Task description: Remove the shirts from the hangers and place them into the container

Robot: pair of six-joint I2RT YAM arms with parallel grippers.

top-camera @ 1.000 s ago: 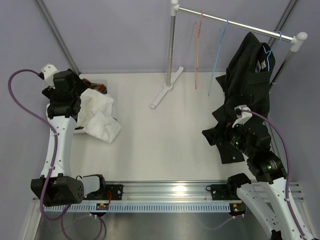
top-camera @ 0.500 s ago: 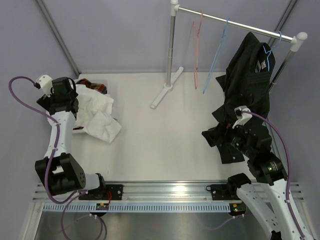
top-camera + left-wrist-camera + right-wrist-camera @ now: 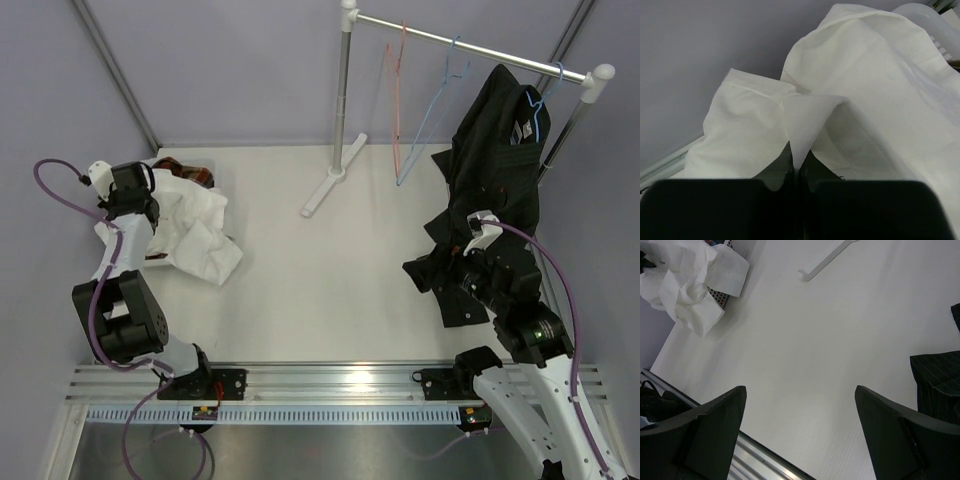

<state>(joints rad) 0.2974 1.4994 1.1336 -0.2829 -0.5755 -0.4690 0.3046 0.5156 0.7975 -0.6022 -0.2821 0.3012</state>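
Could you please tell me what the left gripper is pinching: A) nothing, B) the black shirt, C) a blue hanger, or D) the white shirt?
D: the left wrist view shows the left gripper closed on a fold of the white shirt.

The light was bright and even; only soft shadows lay beside the crumpled white shirt (image 3: 200, 235), and glare shone on the silver metal base rail (image 3: 350, 378)
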